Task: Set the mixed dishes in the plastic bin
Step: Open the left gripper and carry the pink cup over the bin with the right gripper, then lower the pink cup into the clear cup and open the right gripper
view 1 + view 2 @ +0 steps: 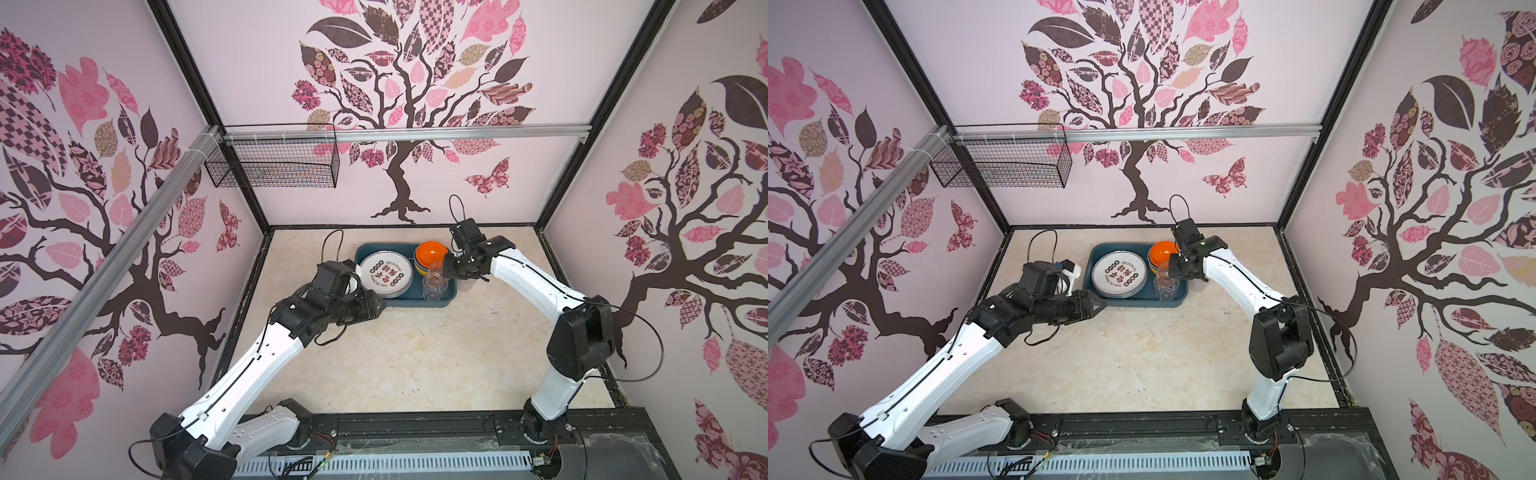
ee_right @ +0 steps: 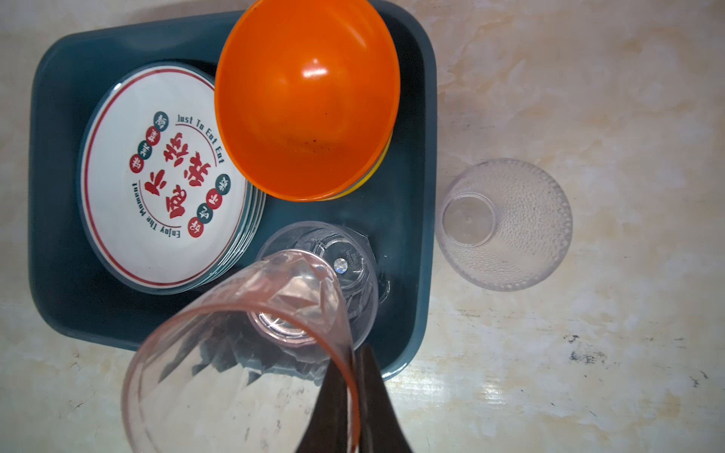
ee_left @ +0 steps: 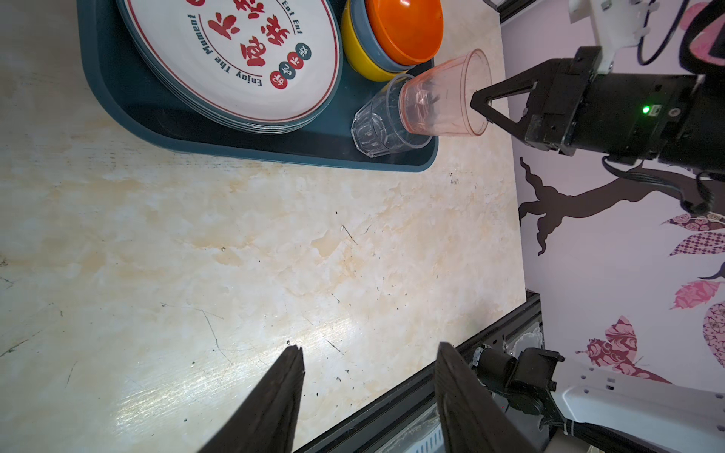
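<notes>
A marbled table (image 1: 415, 353) held a teal plastic bin (image 1: 415, 302) toward its far side. In it, stacked white plates (image 1: 385, 274) lay left, and nested bowls (image 1: 432, 252), orange on top, far right. The left gripper (image 3: 368, 349) hovered by the bin's near left corner, fingers apart, empty. The right gripper (image 2: 356, 353) clamped the rim of a pinkish cup (image 1: 436, 273), nested in a clear cup (image 1: 432, 291) at the bin's near right. A dimpled cup (image 2: 506, 223) stood just right of the bin.

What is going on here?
The right pincer grips the pinkish cup by its rim, its base tilted into a clear cup inside the plastic bin. A stack of plates and nested bowls are already in the bin. A dotted cup sits on the table beside the bin. The left pincer is open and empty above the table.
</notes>
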Motion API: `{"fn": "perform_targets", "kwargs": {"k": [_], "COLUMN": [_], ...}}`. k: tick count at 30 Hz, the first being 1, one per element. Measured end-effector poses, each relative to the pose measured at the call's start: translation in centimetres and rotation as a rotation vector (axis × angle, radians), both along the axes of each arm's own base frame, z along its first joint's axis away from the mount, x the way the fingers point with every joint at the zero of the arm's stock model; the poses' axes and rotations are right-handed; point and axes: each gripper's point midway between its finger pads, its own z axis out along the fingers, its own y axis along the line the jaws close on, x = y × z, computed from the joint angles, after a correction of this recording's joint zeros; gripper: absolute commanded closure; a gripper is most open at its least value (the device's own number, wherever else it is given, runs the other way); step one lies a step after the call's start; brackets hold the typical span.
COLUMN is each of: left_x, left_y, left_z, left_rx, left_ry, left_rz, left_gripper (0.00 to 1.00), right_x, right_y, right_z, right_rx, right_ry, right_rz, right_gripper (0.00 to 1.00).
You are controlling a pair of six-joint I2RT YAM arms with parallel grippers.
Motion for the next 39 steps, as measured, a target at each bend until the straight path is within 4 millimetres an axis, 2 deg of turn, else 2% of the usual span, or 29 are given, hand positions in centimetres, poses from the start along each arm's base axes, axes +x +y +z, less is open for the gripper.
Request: {"fn": "perform_targets", "kwargs": {"k": [9, 28, 35, 39], "left_x": [0.0, -0.1, -0.1, -0.2], "left_y": [-0.1, -0.1, -0.1, 0.0], "left_z": [0.0, -0.4, -0.7, -1.0], "left_rx": [-0.007, -0.004, -0.001, 0.004], "left_ry": [0.001, 0.008, 0.013, 0.02], "left_rz": [-0.005, -0.004, -0.003, -0.003], "left_gripper": [0.43, 0.43, 0.43, 0.43], "right_x": [0.4, 1.0, 1.1, 1.1], "right_y": [-0.2, -0.1, 0.0, 0.0], "right_z": [-2.0, -4.5, -4.5, -4.5], "right_rx": [-0.024, -0.048, -0.046, -0.044], "right_ry": [0.037, 0.074, 0.07, 0.069], "right_rz": [-0.001, -0.005, -0.004, -0.004], "right_gripper": [0.96, 0.94, 0.85, 0.84]}}
